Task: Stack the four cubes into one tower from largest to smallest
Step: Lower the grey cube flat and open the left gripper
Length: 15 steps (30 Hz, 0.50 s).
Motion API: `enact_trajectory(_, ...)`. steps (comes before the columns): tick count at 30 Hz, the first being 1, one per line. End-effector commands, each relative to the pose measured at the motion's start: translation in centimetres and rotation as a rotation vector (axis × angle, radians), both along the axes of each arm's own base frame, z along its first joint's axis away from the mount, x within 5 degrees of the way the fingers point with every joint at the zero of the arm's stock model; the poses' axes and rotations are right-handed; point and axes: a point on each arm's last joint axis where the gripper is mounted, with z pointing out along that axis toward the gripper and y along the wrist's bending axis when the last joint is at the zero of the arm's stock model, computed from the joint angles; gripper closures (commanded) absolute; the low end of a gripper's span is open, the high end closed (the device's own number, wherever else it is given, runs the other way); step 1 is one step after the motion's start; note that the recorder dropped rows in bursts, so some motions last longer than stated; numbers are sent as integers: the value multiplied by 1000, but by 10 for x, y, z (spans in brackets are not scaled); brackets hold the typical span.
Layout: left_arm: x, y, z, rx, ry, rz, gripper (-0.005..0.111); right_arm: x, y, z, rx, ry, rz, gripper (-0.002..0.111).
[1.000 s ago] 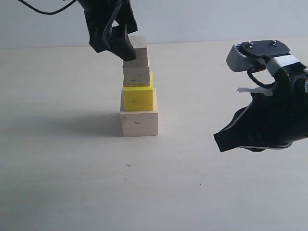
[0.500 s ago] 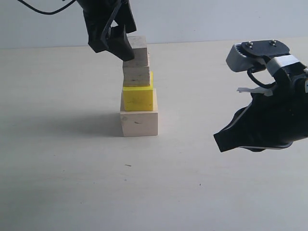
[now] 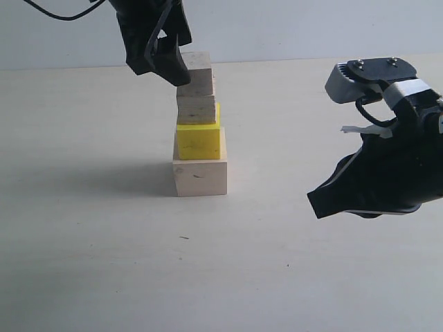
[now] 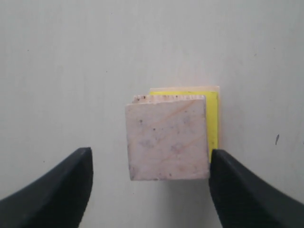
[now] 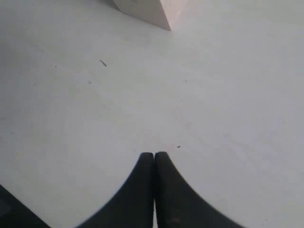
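- Risk: the left claw's near finger could snag the top wood cube on lifting and topple the tower.
- Left claw: jaws wide apart, gripping nothing; that finger touches or nearly touches the cube.
- Beneath it, the top cube sits off-centre over the yellow cube.
- Right claw: jaws together, empty, well apart from the tower.

The left gripper hangs high and points down at a tilt, its fingers spread wide apart. The right gripper sits well above the table, angled downward, fingertips pressed together.
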Motion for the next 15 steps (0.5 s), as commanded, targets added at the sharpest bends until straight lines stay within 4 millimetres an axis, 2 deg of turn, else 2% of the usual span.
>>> enact_trajectory(1, 1, 1, 1, -8, -5, 16, 40, -1, -1, 0, 1, -3, 4, 108)
enact_trajectory(15, 3, 3, 1, 2, -19, 37, 40, -1, -1, 0, 1, -3, 4, 108)
